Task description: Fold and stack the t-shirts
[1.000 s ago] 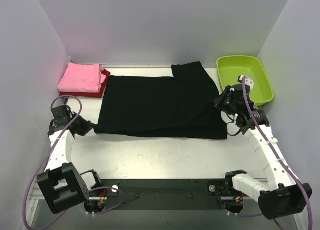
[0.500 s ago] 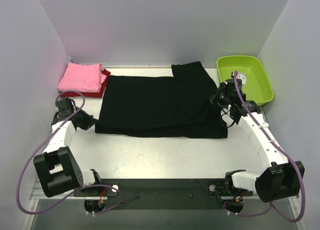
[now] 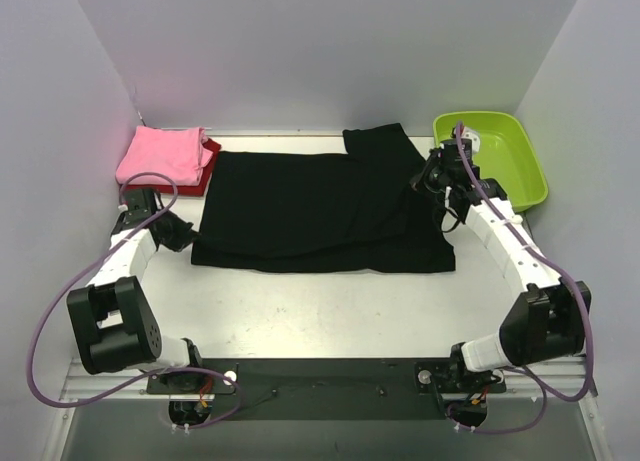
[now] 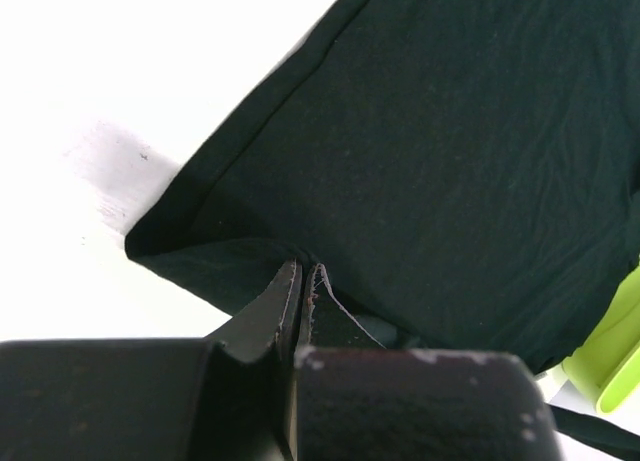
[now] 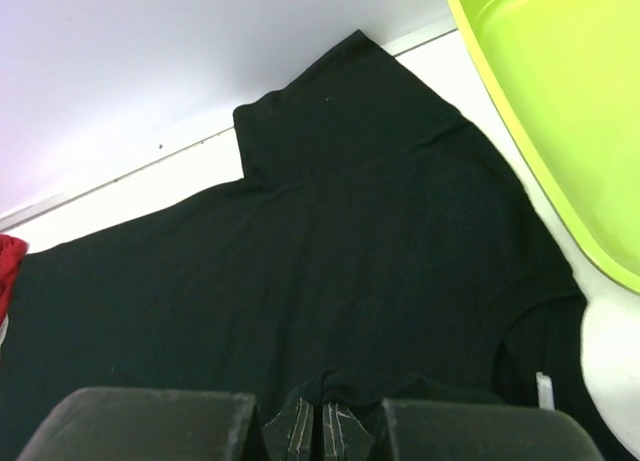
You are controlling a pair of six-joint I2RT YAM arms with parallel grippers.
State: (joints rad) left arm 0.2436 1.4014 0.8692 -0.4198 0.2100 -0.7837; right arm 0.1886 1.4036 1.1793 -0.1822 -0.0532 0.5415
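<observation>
The left end effector is clamped narrow on the near-left corner of the black t-shirt, a ridge of cloth pinched between its tips. The right end effector is likewise closed tight on a pleat of the same shirt at its right edge. That shirt lies spread across the middle of the worktop, one sleeve toward the back wall; at the back left the pink t-shirt sits folded on the dark red t-shirt, and the lime-green tub stands at the back right.
</observation>
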